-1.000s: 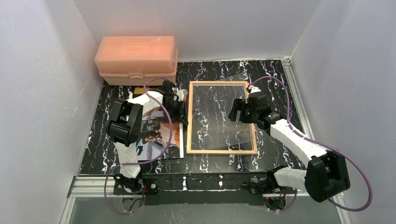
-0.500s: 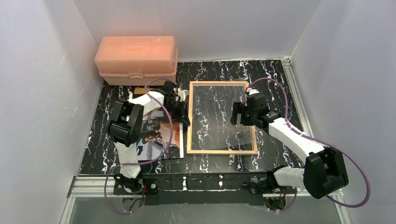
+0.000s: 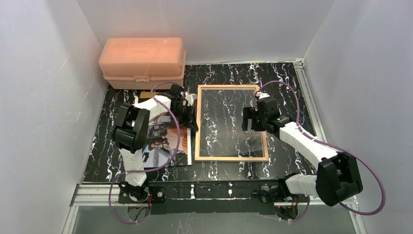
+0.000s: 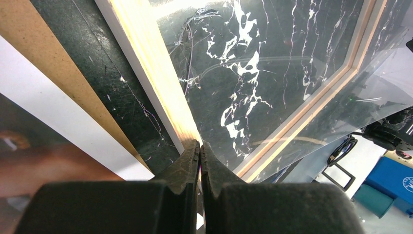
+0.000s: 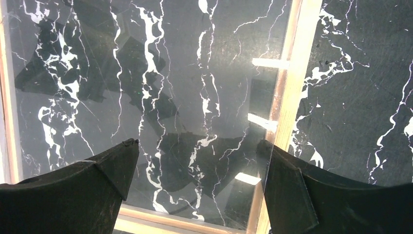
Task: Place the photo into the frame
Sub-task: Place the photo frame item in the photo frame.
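One photo (image 3: 160,146); one frame (image 3: 229,157); one pink box (image 3: 142,61); one brown board (image 4: 44,53); two pincers: left pincer (image 4: 199,145), right pincer (image 5: 197,146).

The frame (image 3: 231,158) lies flat mid-table (image 3: 287,87); the photo (image 3: 158,146) lies just left of it, apparently atop a backing board (image 4: 44,63), with a plastic box (image 3: 142,61) behind, far left.
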Robot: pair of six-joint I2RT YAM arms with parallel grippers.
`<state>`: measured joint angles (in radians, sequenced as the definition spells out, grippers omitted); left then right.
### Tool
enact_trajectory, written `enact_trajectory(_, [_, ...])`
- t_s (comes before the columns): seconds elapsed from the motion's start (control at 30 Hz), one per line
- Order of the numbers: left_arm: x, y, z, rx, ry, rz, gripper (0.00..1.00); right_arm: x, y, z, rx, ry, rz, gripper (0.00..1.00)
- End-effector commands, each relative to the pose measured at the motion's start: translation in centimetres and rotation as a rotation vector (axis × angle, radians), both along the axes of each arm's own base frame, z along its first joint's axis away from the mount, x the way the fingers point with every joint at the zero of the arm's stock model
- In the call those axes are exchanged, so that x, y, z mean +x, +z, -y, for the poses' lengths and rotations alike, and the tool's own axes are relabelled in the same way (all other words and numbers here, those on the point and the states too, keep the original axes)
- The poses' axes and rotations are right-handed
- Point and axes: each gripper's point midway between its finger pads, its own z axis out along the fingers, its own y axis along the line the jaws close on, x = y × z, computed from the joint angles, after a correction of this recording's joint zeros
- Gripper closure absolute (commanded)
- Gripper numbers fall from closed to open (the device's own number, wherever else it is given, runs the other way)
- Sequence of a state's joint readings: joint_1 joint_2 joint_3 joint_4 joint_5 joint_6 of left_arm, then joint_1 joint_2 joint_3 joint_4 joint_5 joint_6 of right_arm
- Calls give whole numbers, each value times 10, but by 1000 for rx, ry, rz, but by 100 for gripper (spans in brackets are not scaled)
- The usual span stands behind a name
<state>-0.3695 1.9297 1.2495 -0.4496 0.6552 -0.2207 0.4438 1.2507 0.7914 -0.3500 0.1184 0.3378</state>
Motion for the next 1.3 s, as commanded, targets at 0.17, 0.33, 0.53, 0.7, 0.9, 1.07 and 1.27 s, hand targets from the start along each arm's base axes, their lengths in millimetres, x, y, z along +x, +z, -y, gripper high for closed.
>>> enact_trajectory(0.17, [-7, 17, 3, -36, -14, 11, 100, 10, -1, -3, -38, 39, 15, 1])
enact_trajectory(0.33, [-7, 18, 3, -36, -13, 12, 100, 12, -5, -4, -41, 38, 6, 1])
enact_trajectory(0.53, [-8, 16, 3, -33, -15, 11, 100, 14, -10, -3, -70, 55, -9, 1])
enact_trajectory(0.7, [-7, 17, 3, -36, -12, 8, 100, 14, -17, 2, -104, 46, -41, 1])
enact_trajectory(0.9, [-7, 17, 3, -37, -14, 12, 100, 15, -15, 6, -125, 32, -33, 1])
enact_trajectory(1.07, [-7, 18, 3, -38, -14, 10, 100, 17, -14, 11, -160, 22, -35, 1])
enact_trajectory(1.27, [-8, 19, 3, -37, -17, 10, 100, 20, -13, 13, -171, 12, -28, 1])
